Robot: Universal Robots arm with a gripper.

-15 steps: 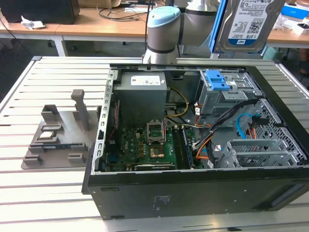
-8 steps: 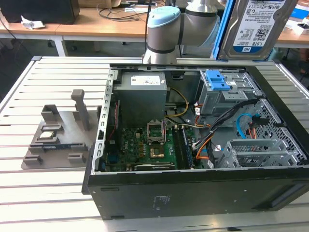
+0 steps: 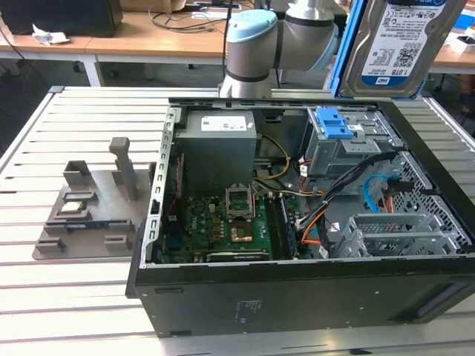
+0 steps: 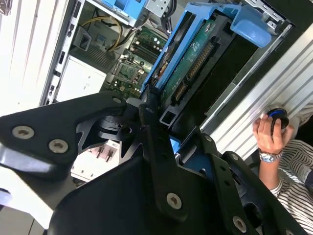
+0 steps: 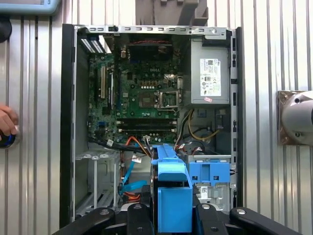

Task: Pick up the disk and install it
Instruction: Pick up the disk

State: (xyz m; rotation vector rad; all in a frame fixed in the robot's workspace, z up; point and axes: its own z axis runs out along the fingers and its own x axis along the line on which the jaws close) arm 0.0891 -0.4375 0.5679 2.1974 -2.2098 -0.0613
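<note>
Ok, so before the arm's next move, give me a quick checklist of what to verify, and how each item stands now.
1. Disk held in the gripper: ok, it hangs above the case.
2. Case open: ok, the inside is exposed.
3. Hand clear of the case: ok, it is outside.
4. Cables clear of the cage: not ok, they lie close beside it.
5. Cage slot free: cannot tell.

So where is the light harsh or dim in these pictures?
Exterior view: the case walls shade its interior; the pale table reflects brightly. Second wrist view: the black gripper, holding the disk, looks dark against glaring table slats. First wrist view: lighting is fairly even.
</note>
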